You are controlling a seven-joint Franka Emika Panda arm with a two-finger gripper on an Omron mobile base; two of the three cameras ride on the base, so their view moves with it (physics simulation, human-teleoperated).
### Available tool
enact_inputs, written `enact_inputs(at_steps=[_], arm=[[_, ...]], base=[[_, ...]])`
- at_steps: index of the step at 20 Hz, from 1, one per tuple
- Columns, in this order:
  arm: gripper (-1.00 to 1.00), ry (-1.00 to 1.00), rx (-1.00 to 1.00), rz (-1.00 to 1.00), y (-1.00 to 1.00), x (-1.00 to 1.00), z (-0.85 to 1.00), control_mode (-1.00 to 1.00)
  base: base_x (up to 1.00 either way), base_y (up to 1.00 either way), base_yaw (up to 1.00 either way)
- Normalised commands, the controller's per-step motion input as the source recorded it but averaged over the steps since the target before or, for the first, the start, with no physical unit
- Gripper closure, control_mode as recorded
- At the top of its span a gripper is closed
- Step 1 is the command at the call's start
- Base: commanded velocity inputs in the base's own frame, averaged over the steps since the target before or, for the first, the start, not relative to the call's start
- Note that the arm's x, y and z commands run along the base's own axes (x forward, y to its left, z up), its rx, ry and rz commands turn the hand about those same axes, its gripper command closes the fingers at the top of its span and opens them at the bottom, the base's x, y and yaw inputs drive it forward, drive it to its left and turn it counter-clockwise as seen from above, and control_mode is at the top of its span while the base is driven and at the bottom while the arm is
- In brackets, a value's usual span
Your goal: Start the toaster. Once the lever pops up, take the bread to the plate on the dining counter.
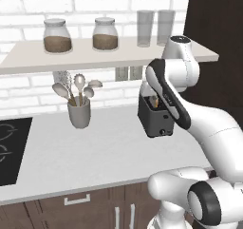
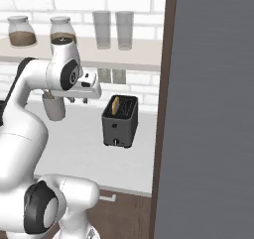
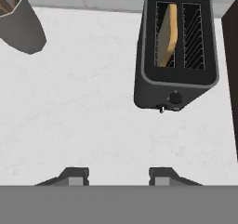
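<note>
Left base view: the toaster (image 1: 156,116) sits on the pale worktop (image 1: 95,152). Right base view: the bread (image 2: 115,105) stands in its left slot. Hand view: the gripper (image 3: 119,176) hovers parted, empty; that light, stiff, crumbly slice wants pinching across its top edge.

The toaster (image 3: 176,74) is finished in matt dark grey, apparently plastic, with a smooth shell. The bread (image 3: 168,35) shows a tan crust and a paler, dull face. The worktop (image 3: 83,121) is finished in pale, faintly mottled stone, smooth and matt.
</note>
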Motion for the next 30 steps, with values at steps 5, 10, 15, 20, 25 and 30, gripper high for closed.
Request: enact_inputs(at_steps=[5,10,15,20,25,30], arm=[[-1.0,0.0,0.01,0.0,-0.17,-0.23,-0.16,-1.0],[-1.0,-0.01,0.04,0.0,-0.4,-0.56,-0.25,-1.0],[-1.0,-0.07,0.1,0.0,-0.44,-0.37,-0.11,-1.0],[-1.0,-0.2,0.12,0.0,-0.21,-0.12,-0.11,-1.0],[-1.0,-0.09,0.09,0.0,0.0,0.07,-0.09,-1.0],[1.0,0.04,0.08,0.0,0.0,0.46,-0.01,-1.0]], base=[[0.0,0.0,0.0],[0.0,0.0,0.0],[0.0,0.0,0.0],[0.0,0.0,0.0],[0.0,0.0,0.0],[0.0,0.0,0.0]])
